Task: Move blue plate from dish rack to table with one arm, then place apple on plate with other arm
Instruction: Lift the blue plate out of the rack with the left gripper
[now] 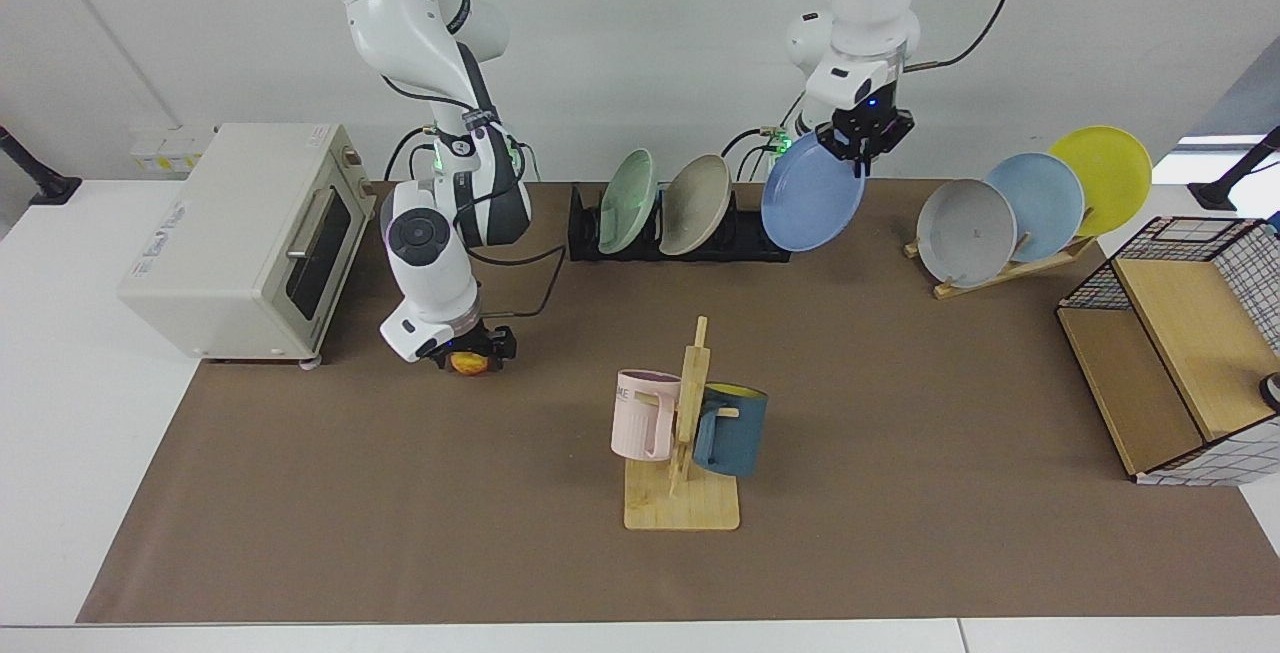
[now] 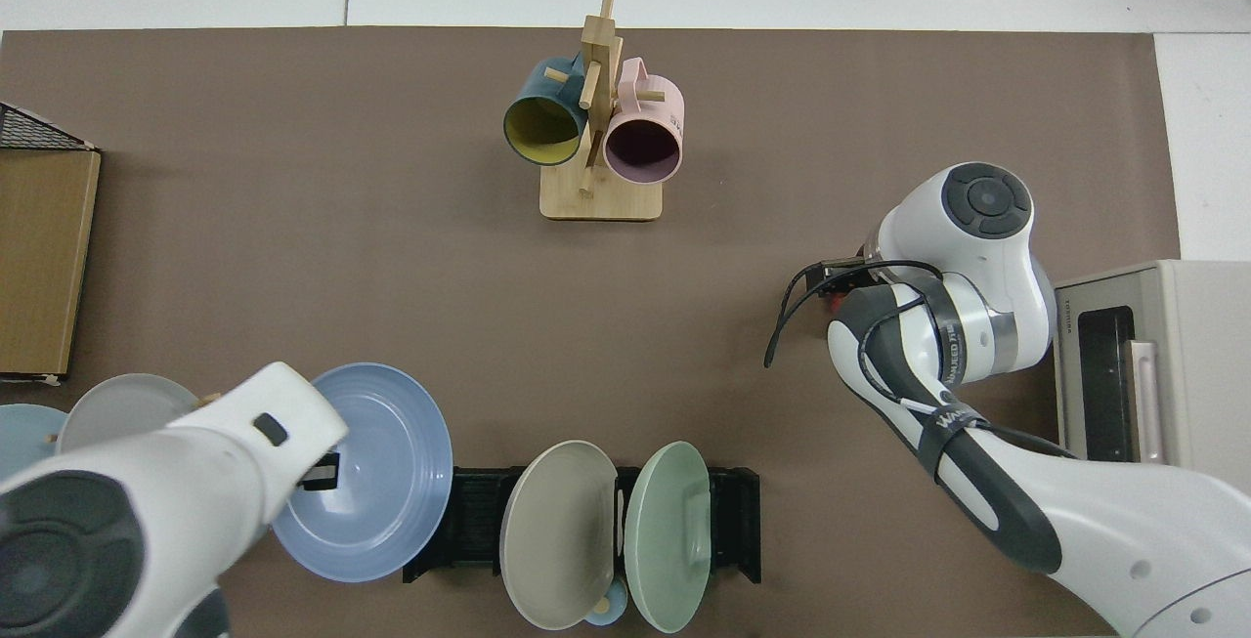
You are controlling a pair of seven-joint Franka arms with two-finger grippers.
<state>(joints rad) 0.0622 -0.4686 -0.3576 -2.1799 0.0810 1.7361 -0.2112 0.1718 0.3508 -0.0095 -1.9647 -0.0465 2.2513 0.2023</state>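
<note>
The left arm's black two-finger end effector (image 1: 860,145) clamps the upper rim of the round periwinkle-blue plate (image 1: 812,192), which hangs tilted in the air, clear of the low black slotted dish rack (image 1: 745,236) and just beside its end nearer the slanted wooden plate stand (image 1: 1010,268). In the top view the plate (image 2: 376,472) overlaps that end of the rack (image 2: 469,521), with the end effector (image 2: 318,470) at its edge. A pale green plate (image 1: 628,201) and a beige plate (image 1: 696,204) stand on edge in the rack.

Across the brown-matted table (image 1: 400,513), the right arm's end effector (image 1: 470,353) sits low over the small yellow-and-red apple (image 1: 468,364), its fingers still open around the fruit (only a sliver of which shows between them). The apple is near a cream toaster oven (image 1: 240,243) and well apart from the wooden mug tree (image 1: 685,433), which carries a pink mug (image 1: 640,413) and a dark blue mug (image 1: 732,430).
</note>
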